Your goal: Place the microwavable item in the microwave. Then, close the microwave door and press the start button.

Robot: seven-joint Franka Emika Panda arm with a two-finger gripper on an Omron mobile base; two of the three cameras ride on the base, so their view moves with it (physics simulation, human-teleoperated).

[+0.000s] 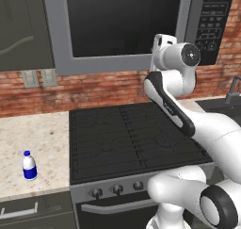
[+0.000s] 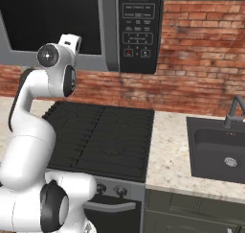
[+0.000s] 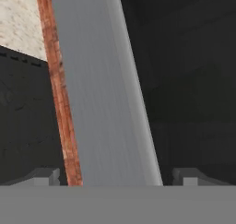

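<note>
While the microwave door (image 1: pixel 123 28) sits shut, my claw (image 3: pixel 115 177) is spread apart, empty, against its grey lower frame.

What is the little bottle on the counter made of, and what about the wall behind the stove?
The bottle looks like smooth plastic: glossy blue label, blue cap, though glass can't be ruled out. The wall looks like rough red-brown brick, with pale mortar lines between the blocks. The counter looks like polished speckled stone, maybe granite.
</note>
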